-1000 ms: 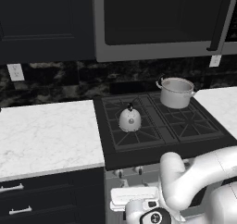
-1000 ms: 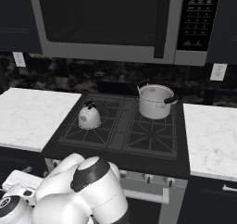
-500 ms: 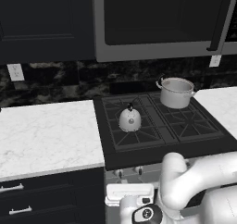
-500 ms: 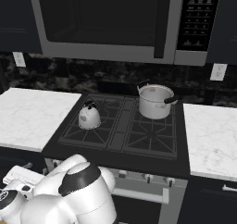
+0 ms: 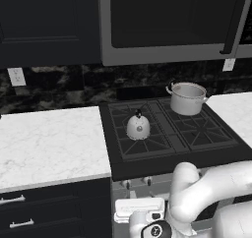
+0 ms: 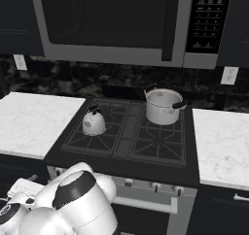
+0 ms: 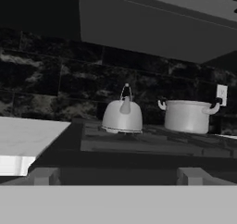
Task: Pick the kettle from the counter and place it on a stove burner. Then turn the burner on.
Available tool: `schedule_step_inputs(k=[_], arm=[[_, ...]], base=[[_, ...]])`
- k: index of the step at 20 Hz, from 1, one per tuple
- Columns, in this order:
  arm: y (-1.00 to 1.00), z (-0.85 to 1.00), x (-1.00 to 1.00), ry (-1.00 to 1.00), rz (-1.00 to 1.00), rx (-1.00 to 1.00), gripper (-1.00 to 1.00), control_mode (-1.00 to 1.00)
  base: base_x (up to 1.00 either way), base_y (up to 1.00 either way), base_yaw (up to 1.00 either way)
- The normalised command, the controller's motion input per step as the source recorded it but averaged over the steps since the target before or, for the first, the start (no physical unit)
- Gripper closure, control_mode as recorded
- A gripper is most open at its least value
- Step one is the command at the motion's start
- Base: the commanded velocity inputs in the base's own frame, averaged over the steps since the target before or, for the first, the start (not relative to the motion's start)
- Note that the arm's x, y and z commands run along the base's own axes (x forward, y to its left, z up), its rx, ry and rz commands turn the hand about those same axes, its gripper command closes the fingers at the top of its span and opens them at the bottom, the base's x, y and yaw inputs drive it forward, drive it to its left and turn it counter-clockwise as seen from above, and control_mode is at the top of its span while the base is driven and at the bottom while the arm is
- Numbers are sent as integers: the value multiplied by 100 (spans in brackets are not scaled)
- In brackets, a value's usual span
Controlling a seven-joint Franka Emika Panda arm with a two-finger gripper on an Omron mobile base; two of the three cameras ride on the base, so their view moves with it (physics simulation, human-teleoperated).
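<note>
You have the wide white marble counter filling the left middle of the left base view, above dark drawers with silver bar handles. Black gas cooktop sits centre frame. Steel pot with side handles stands on the back right grate. The small silvery-white dome kettle with black knob sits upright on the front left black cast-iron burner grate, well apart from the pot; in the hand view it stands centre, left of the pot. The gripper hangs low at bottom centre, below the stove's front edge. Its opening can't be told; nothing visibly held.
</note>
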Motion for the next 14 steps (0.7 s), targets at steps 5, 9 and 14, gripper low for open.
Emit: schedule_step_inputs(k=[5, 9, 14], arm=[[-27, -11, 66, 1, 5, 0, -100, -100], [37, 1, 28, 7, 0, -3, -100, -100], [29, 4, 23, 7, -1, -4, -100, -100]], base=[[0, 0, 0], [0, 0, 0], [0, 0, 0]])
